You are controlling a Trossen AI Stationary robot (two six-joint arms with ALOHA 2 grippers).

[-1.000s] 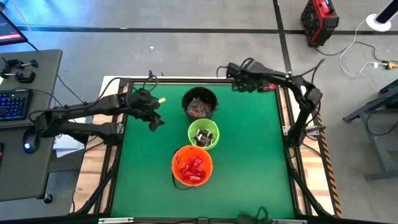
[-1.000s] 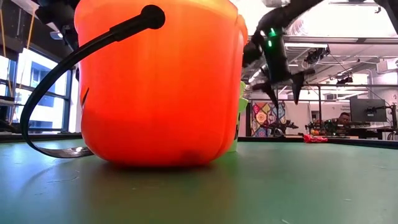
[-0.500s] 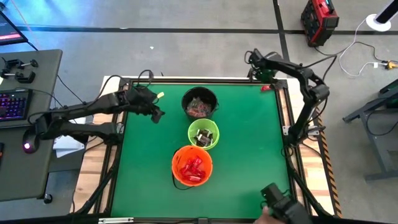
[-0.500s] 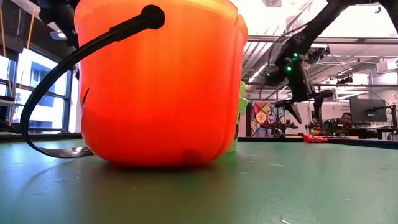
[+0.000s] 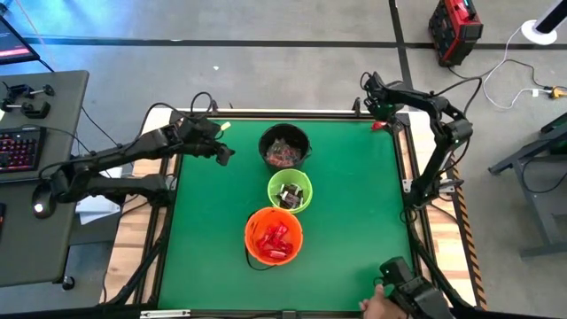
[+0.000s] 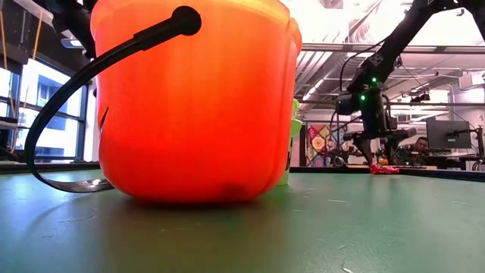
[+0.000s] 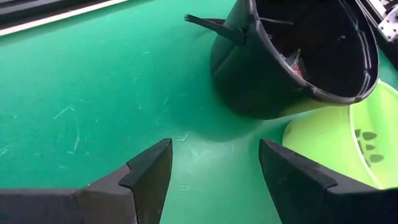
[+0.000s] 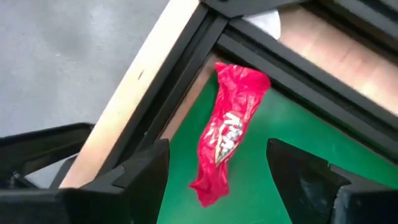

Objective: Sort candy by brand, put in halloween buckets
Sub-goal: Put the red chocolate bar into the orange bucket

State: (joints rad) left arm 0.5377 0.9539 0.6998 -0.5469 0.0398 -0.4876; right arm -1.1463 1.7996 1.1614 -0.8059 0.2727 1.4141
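One red candy (image 8: 229, 127) is the last loose piece anyone can see, lying at the far right corner of the table (image 5: 354, 221), right against the frame rail and well apart from the orange bucket (image 5: 273, 236). The right claw (image 8: 217, 180) hovers just over it with its fingers spread wide and nothing between them, so the grab isn't made yet.

Looks like the sort is nearly finished (judging only by what lies on the green). Three buckets stand in a line down the middle: the black bucket (image 5: 284, 146) farthest from the orange one, holding dark wrappers with some red showing, the green bucket (image 5: 290, 191) touching the orange one, holding a few dark pieces, and the orange one full of red wrappers. Exact piece counts inside can't be made out.

The left claw (image 7: 214, 168) sits beyond the green bucket, beside the black one, spread and holding nothing. A person's hand (image 5: 383, 306) shows at the near edge.
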